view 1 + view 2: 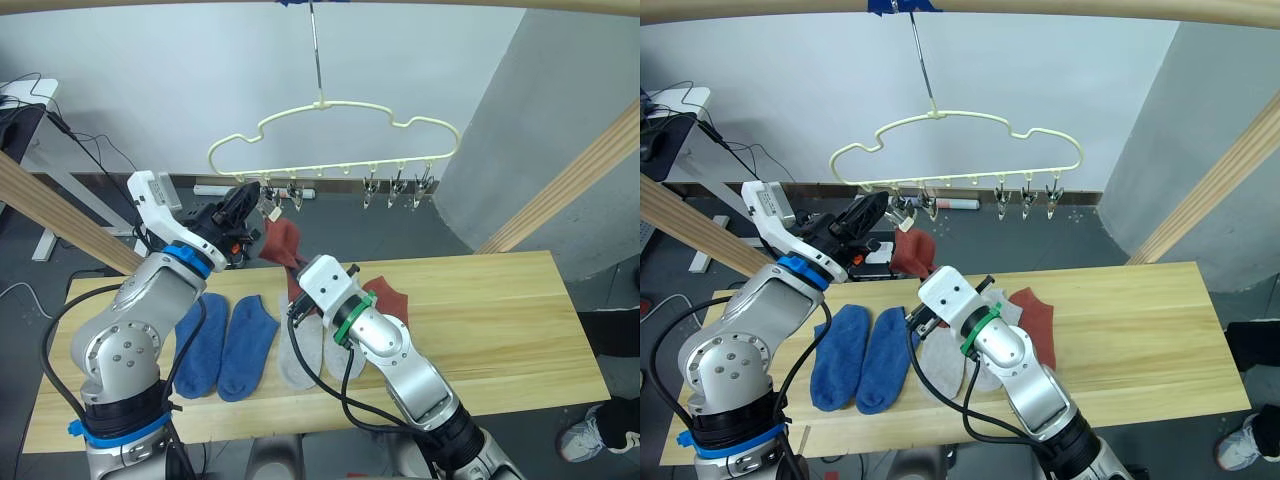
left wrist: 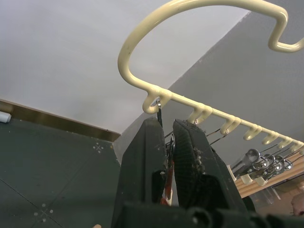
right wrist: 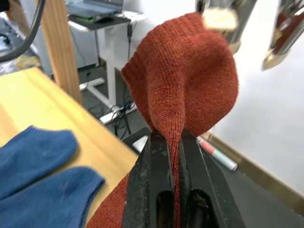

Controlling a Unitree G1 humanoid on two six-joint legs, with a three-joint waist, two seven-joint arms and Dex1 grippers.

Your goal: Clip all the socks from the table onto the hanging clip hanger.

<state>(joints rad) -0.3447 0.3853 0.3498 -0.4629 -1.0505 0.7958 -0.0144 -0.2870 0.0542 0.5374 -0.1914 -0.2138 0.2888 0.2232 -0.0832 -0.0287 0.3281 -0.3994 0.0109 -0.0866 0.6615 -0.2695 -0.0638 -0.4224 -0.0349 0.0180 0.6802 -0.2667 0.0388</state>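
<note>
Right gripper [image 3: 176,142] is pinched tight on a red sock [image 3: 190,71], fabric bunched between the fingers, sock lifted off the table [image 1: 500,320] near its far edge and raised toward the hanger [image 1: 335,140]. Top of that sock sits just under a metal clip [image 3: 219,19]; contact can't be confirmed.

Left gripper [image 2: 167,142] is up at the hanger's leftmost clips [image 1: 270,200], fingers pressed close together around a clip hanging between them. Whether the clip is squeezed open can't be told.

Hanger hangs by its thin hook from the crossbar overhead, above and beyond the table's far edge. Clips run along its lower bar: two near the left gripper, the rest [image 1: 400,190] grouped toward the right end, none of those holding anything.

On the table:
- two blue socks [image 1: 225,345] side by side, flat, toward the left end, about midway between the front and far edges
- two grey socks [image 1: 300,355] just right of the blue pair, partly hidden by the right arm
- second red sock [image 1: 390,295] flat, just right of the grey ones, partly under the right arm

Right half of the table is bare wood.

A person's shoe [image 1: 590,435] is on the floor past the right front corner.
</note>
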